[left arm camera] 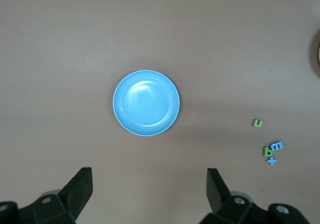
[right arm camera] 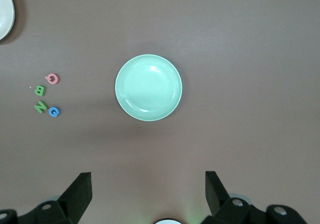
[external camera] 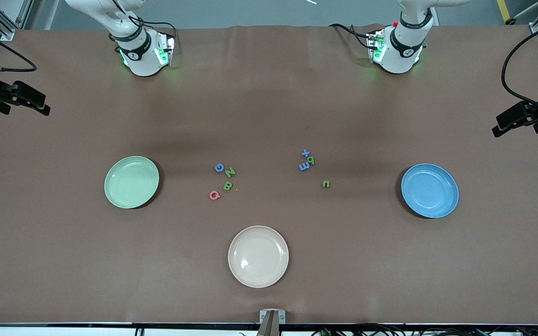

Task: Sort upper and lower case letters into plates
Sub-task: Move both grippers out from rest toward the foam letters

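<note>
Letters read G (external camera: 219, 168), N (external camera: 230, 172), B (external camera: 228, 186), pink Q (external camera: 214, 195) btwn plates; we hold left gripper (left arm camera: 150, 186) over blue plate (left arm camera: 146, 103), right gripper (right arm camera: 148, 186) over green plate (right arm camera: 148, 87), fingers spread, empty.

Seven toy letters and a plus sign are seen on the brown table. Toward the right arm's end, a blue G (external camera: 219, 168), a green N (external camera: 230, 172), a green B (external camera: 227, 186) and a pink Q (external camera: 214, 195) are read. Toward the left arm's end, a blue plus sign, green b (external camera: 311, 160), blue m (external camera: 303, 166) and green u (external camera: 326, 184) are read.
</note>
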Controlling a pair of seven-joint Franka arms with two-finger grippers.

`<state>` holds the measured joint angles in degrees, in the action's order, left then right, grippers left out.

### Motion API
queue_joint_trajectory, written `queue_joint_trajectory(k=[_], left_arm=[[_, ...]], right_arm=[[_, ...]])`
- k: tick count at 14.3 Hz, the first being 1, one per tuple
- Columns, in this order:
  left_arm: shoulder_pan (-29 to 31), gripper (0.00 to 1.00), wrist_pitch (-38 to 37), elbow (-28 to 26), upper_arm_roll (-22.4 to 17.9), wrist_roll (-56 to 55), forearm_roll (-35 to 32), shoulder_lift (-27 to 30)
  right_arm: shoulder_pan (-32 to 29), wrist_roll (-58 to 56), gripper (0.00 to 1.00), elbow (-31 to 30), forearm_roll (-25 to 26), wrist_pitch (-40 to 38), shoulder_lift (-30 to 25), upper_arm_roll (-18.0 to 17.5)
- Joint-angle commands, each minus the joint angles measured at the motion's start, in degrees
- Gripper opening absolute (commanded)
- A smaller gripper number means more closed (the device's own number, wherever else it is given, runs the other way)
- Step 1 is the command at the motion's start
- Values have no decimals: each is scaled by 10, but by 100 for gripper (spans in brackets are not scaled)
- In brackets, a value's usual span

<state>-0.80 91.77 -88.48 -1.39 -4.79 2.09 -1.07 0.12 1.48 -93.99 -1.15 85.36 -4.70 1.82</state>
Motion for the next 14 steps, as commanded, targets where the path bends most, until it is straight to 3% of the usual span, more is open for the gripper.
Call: queue_joint_trajectory(k=[1, 8, 14], left_arm=[[1, 100, -15, 18, -1, -2, 12, -8], [-11, 100, -15, 17, 5, -19, 15, -25], [-44, 100, -12, 20, 17, -19, 11, -104]], right_arm=[[-7, -5, 100, -20, -1, -4, -18, -5], [-7, -5, 100, -35, -3, 2, -28, -6], [-7, -5, 100, -29, -7, 2, -25, -5]])
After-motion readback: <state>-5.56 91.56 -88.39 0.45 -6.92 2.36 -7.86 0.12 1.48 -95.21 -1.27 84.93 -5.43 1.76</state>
